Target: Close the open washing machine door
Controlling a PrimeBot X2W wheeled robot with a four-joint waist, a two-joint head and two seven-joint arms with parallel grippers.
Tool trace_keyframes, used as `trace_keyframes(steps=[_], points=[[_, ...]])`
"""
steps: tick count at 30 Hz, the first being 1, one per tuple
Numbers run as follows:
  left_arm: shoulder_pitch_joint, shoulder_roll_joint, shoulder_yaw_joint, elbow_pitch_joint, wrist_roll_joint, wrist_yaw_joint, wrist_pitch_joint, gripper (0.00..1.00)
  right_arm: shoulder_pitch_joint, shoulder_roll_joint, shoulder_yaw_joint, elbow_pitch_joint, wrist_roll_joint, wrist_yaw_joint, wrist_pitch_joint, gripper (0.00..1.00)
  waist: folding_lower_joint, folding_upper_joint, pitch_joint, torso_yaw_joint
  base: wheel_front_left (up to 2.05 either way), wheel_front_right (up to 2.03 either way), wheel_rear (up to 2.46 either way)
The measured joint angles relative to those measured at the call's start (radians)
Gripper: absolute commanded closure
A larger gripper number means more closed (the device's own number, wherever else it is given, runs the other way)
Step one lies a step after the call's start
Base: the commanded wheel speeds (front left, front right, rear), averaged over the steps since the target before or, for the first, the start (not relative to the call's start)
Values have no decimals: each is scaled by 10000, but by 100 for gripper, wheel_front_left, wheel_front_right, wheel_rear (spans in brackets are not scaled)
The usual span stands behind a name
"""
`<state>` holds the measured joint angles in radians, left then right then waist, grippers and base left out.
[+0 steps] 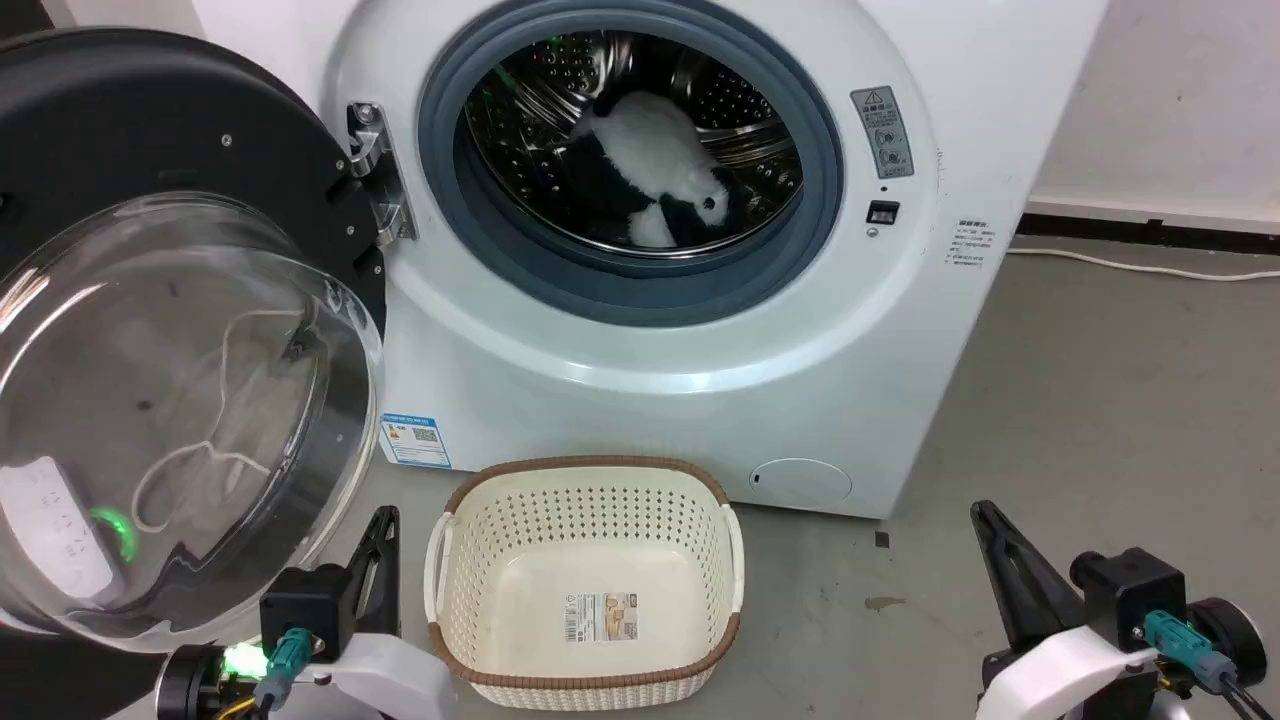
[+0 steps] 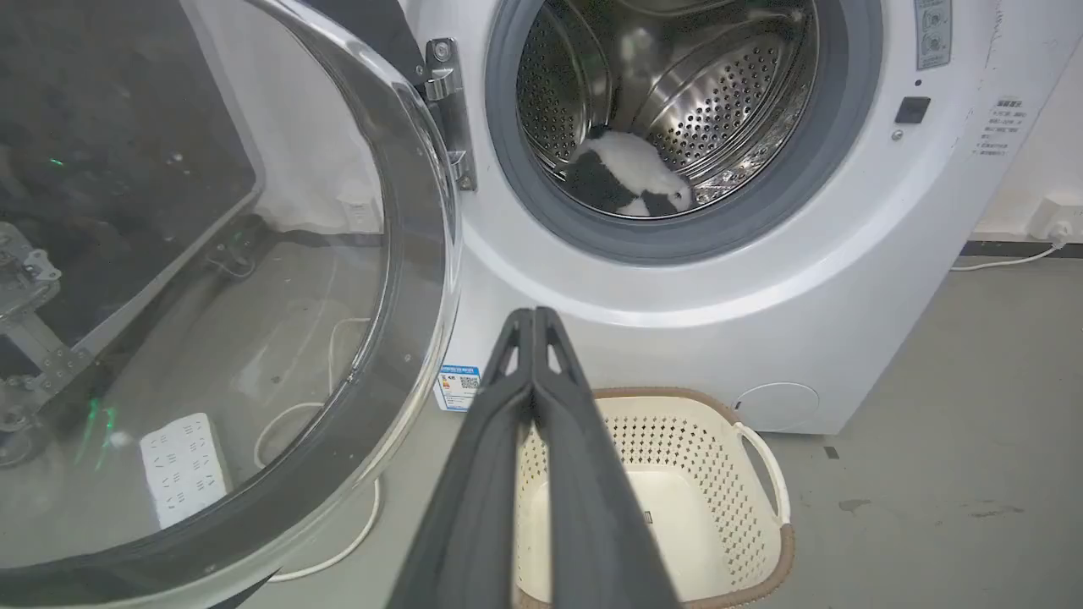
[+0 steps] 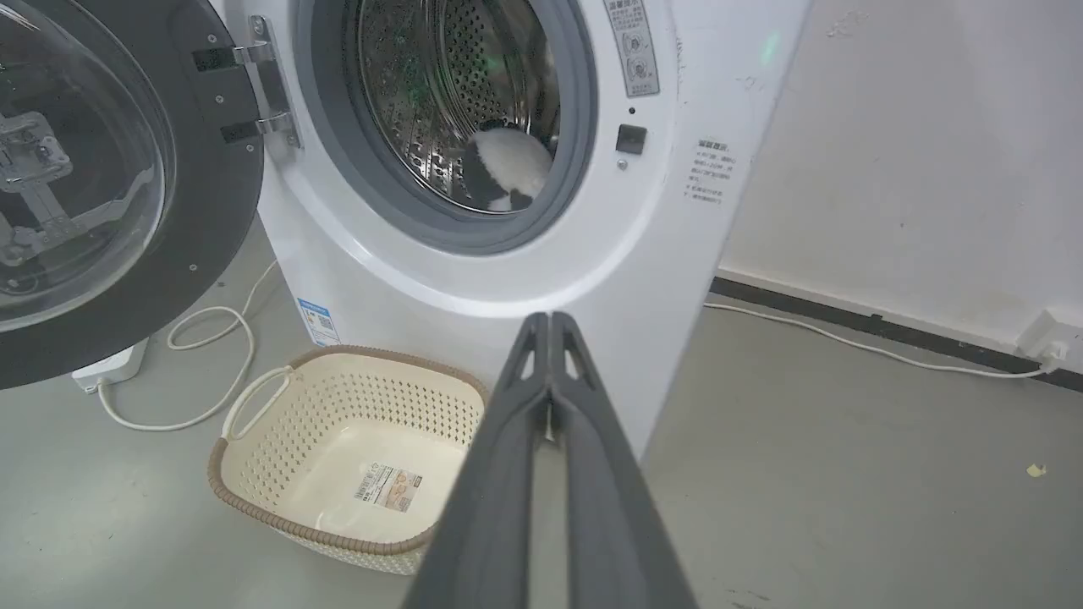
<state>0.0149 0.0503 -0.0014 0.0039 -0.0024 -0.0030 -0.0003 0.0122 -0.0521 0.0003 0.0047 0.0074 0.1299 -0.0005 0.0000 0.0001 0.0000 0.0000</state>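
From the head you see the washing machine door (image 1: pixel 170 400) swung wide on its hinge at the left of the washing machine (image 1: pixel 650 390), with the drum mouth uncovered. Nothing is done yet. The left gripper (image 1: pixel 384 530) and right gripper (image 1: pixel 992 535) sit low, touching nothing. In the left wrist view its fingers are pressed together and empty, the door close at their left. In the right wrist view the fingers are likewise together and empty, the door far left. You have the whole swing left.
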Motion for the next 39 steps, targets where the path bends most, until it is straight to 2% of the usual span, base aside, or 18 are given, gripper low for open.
trace_keyframes(steps=[26,27,39], points=[[0,0,6,0,0,0,2,100,0,0,0,0,0,0,0,100,0,0,0,0,0,0,0],[0,0,6,0,0,0,0,0,0,0,2,0,0,0,0,0,0,-1,0,0,0,0,0],[8,0,-134,15,0,-2,-100,0,9,0,-52,27,25,0,-102,0,1,0,4,29,0,0,0]])
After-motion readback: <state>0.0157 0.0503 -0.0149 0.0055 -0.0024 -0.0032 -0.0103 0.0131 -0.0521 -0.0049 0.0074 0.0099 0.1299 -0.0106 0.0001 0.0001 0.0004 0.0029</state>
